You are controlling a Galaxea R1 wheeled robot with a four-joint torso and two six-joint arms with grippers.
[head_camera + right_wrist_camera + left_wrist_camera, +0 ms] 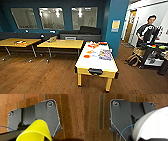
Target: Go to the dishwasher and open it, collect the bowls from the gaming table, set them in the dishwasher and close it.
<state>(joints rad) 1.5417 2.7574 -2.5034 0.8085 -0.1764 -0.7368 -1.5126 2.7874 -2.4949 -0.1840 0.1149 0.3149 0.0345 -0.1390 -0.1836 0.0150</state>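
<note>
Wood floor [37,75] throughout. Gaming table [96,65] centre-right, white surface, yellow legs; orange bowls [93,45] at far end, papers [106,54] beside. Yellow desks [61,44] behind. Person [147,28] far right. White bowl [154,125] close before left wrist camera, yellow bowl [36,131] before right; claw state: cannot tell.

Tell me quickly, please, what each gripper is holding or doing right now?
Left gripper: a white bowl sits close by; grip cannot be told.
Right gripper: a yellow bowl sits close by; grip cannot be told.

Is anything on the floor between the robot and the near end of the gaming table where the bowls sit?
Nothing visible does. In the head view, bare wooden floor runs up to the gaming table. The yellow desks stand off to its left, and a person with a cart is far right.
</note>
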